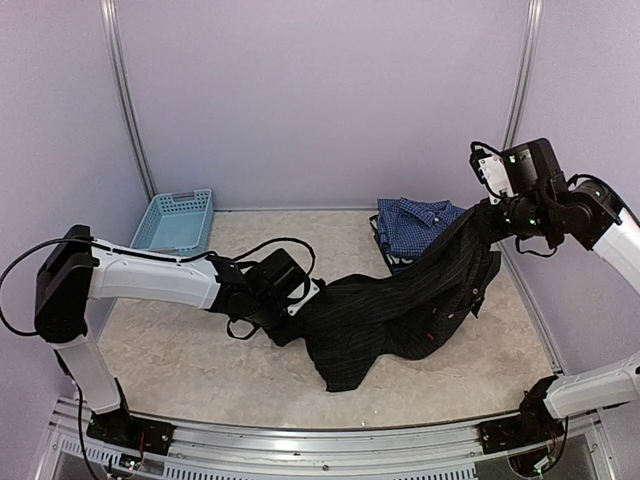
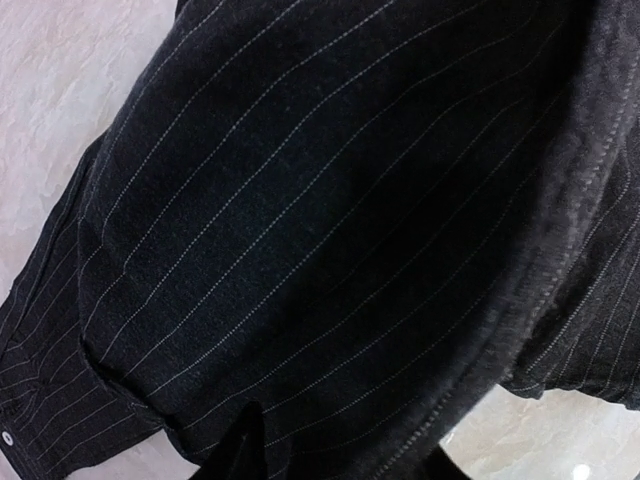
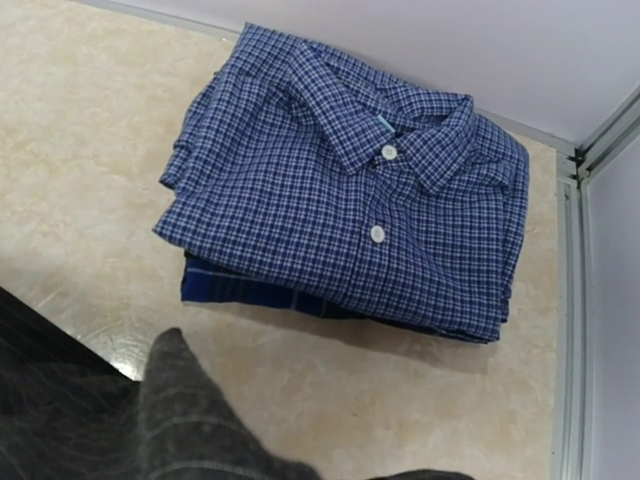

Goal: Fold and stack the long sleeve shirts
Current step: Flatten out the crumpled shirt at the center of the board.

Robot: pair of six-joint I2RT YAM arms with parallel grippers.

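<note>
Right gripper is pinching the black pinstriped shirt aloft; left gripper, jaws partly open, whether closing indiscernible, should be securing the hem before spreading.

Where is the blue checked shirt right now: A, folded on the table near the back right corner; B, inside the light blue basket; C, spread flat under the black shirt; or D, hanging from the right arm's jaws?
A: the blue checked shirt lies folded, collar up, atop a darker garment on the table by the back right corner, apart from the light blue basket.
</note>
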